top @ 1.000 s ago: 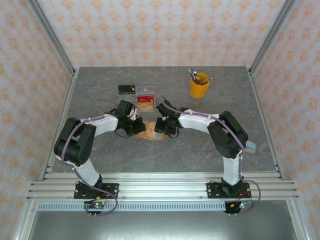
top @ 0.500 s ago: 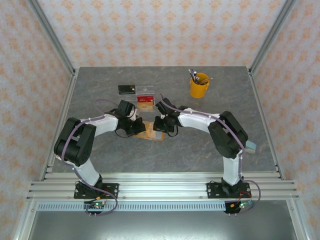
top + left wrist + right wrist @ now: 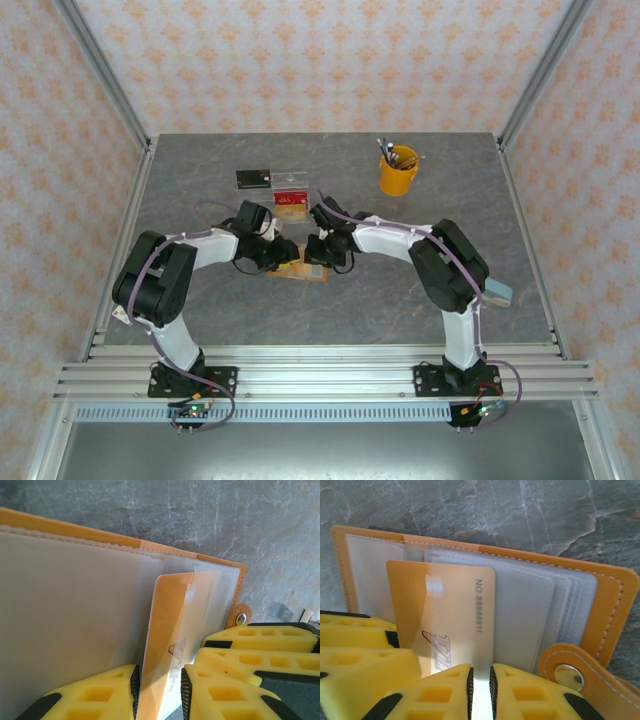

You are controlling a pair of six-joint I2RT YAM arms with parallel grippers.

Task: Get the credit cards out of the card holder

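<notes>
I see the card holder (image 3: 300, 270) open on the bench (image 3: 350, 310) between both tools. The left tool (image 3: 159, 690) stands parted around an orange card (image 3: 165, 630); the right tool (image 3: 480, 692) is clenched on the card holder's clear sleeve.

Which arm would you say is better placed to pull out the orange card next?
Probably left: the left gripper stands open astride the orange card, while the right gripper pinches a clear sleeve, steadying the card holder.

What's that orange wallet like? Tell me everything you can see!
The card holder is orange, leather-looking, with stitched edges, a snap tab and clear sleeves. It lies open, flat on the table. An orange card pokes from one sleeve. The right tool pinches a sleeve; the left tool straddles the card.
</notes>
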